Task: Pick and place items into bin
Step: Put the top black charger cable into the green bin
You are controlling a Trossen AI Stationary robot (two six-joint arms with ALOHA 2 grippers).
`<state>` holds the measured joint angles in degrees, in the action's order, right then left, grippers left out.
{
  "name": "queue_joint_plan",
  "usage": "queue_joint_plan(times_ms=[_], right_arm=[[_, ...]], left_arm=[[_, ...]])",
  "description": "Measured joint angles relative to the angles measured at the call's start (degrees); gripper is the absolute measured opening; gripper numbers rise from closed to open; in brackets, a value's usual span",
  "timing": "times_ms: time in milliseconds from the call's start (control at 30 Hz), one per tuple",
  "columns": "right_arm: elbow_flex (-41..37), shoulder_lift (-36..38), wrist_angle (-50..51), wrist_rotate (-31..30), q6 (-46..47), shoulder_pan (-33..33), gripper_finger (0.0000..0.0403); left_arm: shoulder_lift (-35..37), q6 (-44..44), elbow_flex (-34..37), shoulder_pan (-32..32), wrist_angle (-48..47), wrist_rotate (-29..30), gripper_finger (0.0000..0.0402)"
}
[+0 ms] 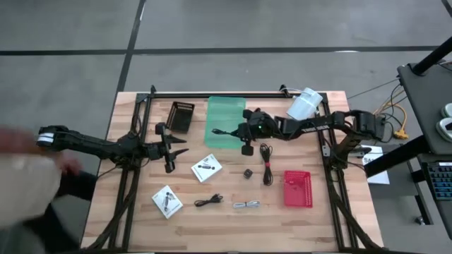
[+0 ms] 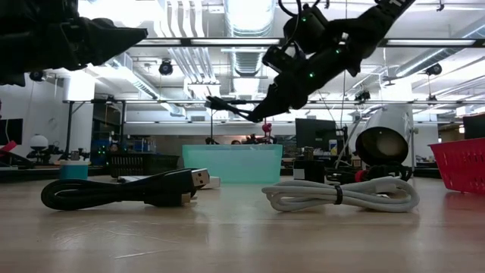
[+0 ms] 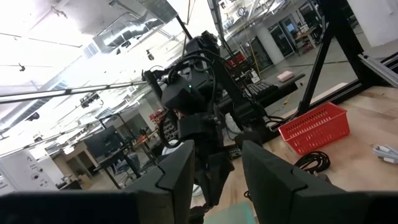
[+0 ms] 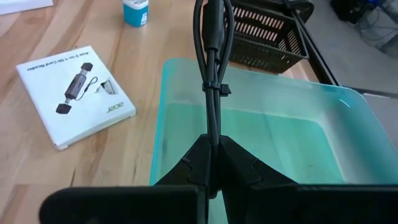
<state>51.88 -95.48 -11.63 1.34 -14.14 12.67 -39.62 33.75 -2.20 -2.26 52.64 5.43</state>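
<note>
My right gripper (image 1: 227, 132) hangs over the right edge of the pale green bin (image 1: 226, 113), shut on a thin black bundled cable (image 4: 211, 56). In the low view the cable (image 2: 227, 106) pokes out well above the bin (image 2: 231, 163). My left gripper (image 1: 178, 147) waits open to the left of the bin, nothing between its fingers (image 3: 180, 180). Flat on the table lie two white packets (image 1: 206, 168) (image 1: 167, 201), a black cable (image 1: 208, 202), a pale grey cable (image 1: 246, 204), another black cable (image 1: 266, 162) and a tiny dark cube (image 1: 248, 172). My right gripper pinches one end of the bundled black cable (image 4: 212, 134) between its two fingers. The fingers slant down from the table's right side and lie along the cable. The cable sticks out past the fingertips, its tie (image 4: 214, 89) beyond them, lifted clear above the bin.
A black basket (image 1: 181, 116) stands left of the bin, a red basket (image 1: 297, 188) at the near right, a large white cylinder (image 1: 304, 104) at the far right. A blurred person (image 1: 28, 176) shows at the table's left side.
</note>
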Motion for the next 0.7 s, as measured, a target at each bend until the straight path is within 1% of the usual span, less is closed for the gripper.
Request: queue_joint_plan(times_ms=[367, 700], right_arm=[[3.53, 0.02, 8.13, 0.00, -1.27, 0.04, 0.0009], [4.17, 0.02, 10.66, 0.16, -1.54, 1.39, 0.0009]], left_arm=[[0.00, -0.01, 0.00, 0.00, 0.00, 0.00, 0.0118], [0.00, -0.01, 0.00, 0.00, 0.00, 0.00, 0.0118]])
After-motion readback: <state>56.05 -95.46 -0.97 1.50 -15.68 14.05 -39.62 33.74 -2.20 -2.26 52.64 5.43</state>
